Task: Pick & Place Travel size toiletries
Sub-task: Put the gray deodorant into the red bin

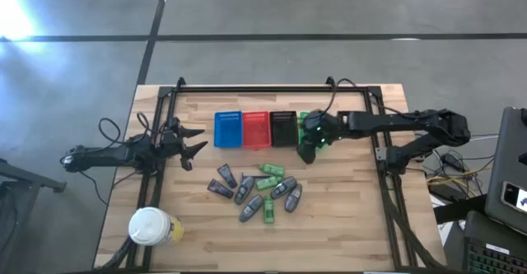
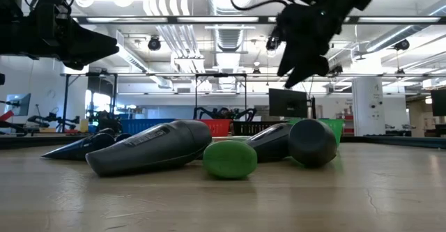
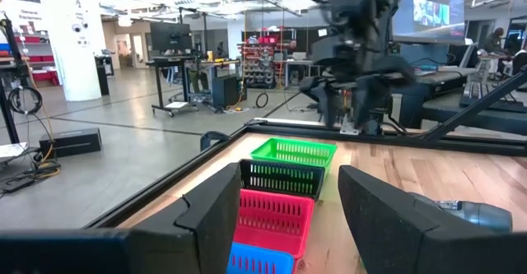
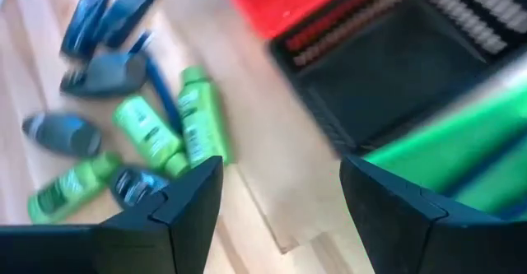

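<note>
1. Right gripper hangs above the tabletop at the near edge of the green basket, with its fingers spread apart and nothing between them; the right wrist view shows bare wood in the gap.
2. Left gripper waits at the left side of the tabletop, beside the blue basket, only partly open and empty.
3. Four baskets stand in a row toward the back: blue, then the red basket, the black basket and the green one, which is partly hidden under the right arm.
4. Travel size toiletries lie loose in a cluster in the middle of the tabletop, in front of the baskets and apart from them. Green tubes lie side by side amid grey and dark ones, several touching or overlapping.
5. A white-lidded cup stands at the front left corner, well apart from the pile.
6. As I judge it, the step in hand is the reach for an item: the right gripper is empty and sits between the basket row and the pile, and no toiletry can be seen in the red or black basket from here.
7. The next move likely calls for bringing the right gripper down over one tube at the near edge of the cluster, turned so the fingers straddle its narrow width.
8. Crowding is the risk: a closing finger could nudge a neighbour or catch two at once.
</note>
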